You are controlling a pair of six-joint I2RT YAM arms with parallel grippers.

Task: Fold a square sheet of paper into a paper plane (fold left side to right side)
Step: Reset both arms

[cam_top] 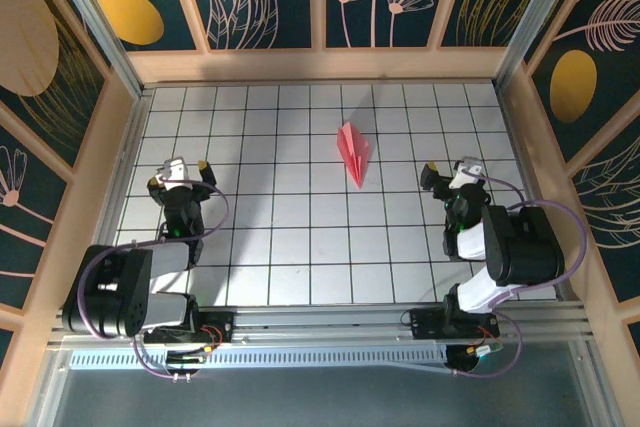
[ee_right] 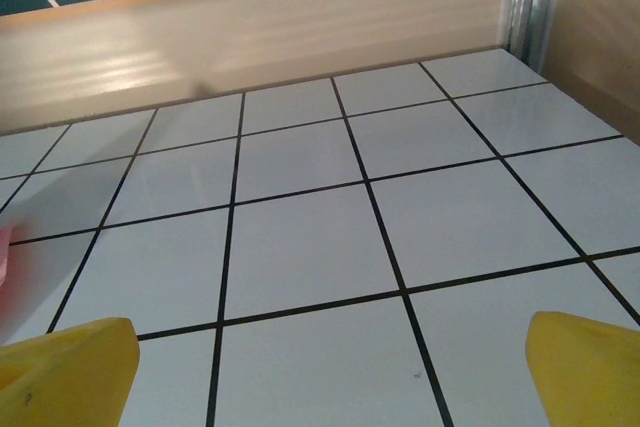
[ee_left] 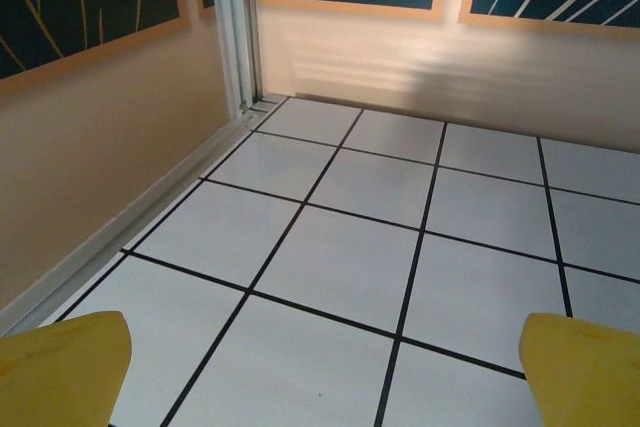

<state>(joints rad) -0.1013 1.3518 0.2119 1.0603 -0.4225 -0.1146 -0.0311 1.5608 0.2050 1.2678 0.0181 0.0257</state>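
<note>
Top view: the paper plane lies on the white grid table, just right of centre in the upper half of the frame. It is salmon-pink and folded into a slim dart. The point aims toward the bottom of the frame and the wider tail toward the top, with a raised ridge along its length. Nothing touches it.

The left gripper sits at middle left of the frame, well apart from the plane. Its yellow-tipped fingers are spread wide with nothing between them. In the left wrist view the two yellow pads sit in the bottom corners, with bare tiles between them and the wooden side wall at the left.

The right gripper is at middle right of the frame, nearer the plane than the left one but clear of it. Its fingers are also fully spread and empty. In the right wrist view the pads again sit in the bottom corners over bare tiles.

A blurred pink sliver shows at the left edge of the right wrist frame. It is probably an edge of the plane, though the view is too cropped to be sure.

Both arms are bent back toward their bases along the bottom rail.
</note>
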